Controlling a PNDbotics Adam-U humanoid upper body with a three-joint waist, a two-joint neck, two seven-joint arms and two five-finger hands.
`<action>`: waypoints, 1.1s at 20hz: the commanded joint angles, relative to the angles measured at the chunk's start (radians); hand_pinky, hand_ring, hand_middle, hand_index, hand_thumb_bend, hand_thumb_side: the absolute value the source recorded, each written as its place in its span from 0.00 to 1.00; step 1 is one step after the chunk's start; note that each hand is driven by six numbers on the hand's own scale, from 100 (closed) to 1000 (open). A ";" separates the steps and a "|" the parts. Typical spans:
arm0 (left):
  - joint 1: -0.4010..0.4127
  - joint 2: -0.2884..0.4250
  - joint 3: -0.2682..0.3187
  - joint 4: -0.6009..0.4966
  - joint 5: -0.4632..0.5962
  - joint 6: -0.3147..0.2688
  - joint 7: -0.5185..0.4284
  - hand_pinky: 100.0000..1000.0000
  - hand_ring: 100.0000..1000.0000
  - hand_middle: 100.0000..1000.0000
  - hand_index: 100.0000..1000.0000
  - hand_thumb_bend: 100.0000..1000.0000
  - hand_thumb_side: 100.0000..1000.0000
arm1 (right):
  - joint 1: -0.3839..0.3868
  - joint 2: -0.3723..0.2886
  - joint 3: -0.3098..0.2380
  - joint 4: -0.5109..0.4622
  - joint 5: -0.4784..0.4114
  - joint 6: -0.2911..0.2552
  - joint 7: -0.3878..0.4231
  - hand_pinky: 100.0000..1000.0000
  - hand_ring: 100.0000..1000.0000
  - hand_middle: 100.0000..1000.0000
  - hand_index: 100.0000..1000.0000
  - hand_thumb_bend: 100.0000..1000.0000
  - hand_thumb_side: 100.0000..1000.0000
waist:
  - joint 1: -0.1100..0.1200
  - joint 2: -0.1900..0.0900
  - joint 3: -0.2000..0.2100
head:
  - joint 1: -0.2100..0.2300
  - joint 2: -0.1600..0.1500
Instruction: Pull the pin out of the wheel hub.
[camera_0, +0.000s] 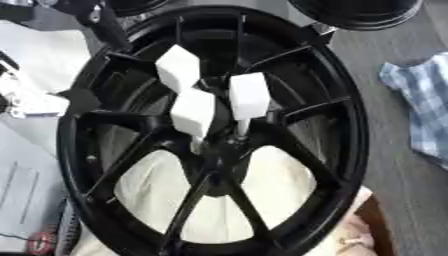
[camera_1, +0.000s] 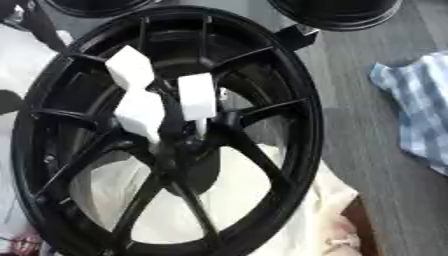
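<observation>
Three white block-shaped pins stand up from the centre of the black wheel hub (camera_0: 210, 130), which fills most of the frame. One pin (camera_0: 248, 96) sits right of centre, another (camera_0: 192, 113) just beside it at the middle, and a third (camera_0: 178, 67) above them toward the upper left. Pale cloth (camera_0: 157, 187) shows through the lower spokes. A blue checked cloth (camera_0: 420, 107) lies at the right edge. The left hand appears only in part, at the upper left edge, and the right hand does not appear, so the state of their fingers cannot be told.

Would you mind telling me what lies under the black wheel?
A cream cloth shows through the wheel's lower spoke gaps. How far it reaches under the rim and hub is covered.
</observation>
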 joint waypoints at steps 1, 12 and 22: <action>-0.033 -0.007 -0.010 -0.010 -0.005 0.015 -0.003 0.82 0.78 0.74 0.84 0.20 0.39 | -0.008 -0.038 -0.005 -0.015 -0.007 -0.001 0.007 0.89 0.77 0.57 0.67 0.00 0.48 | 0.001 -0.027 -0.007 | 0.018 0.001; -0.077 -0.063 -0.054 0.039 -0.036 0.035 -0.003 0.82 0.78 0.74 0.85 0.19 0.32 | -0.035 -0.033 0.008 -0.015 -0.017 0.007 0.029 0.89 0.77 0.57 0.67 0.00 0.48 | 0.015 -0.009 -0.045 | 0.085 -0.010; -0.087 -0.057 -0.033 0.066 -0.044 0.024 -0.003 0.84 0.82 0.79 0.87 0.19 0.20 | -0.027 -0.020 0.011 -0.015 -0.001 0.018 0.027 0.89 0.77 0.57 0.67 0.00 0.48 | 0.021 0.003 -0.050 | 0.093 0.004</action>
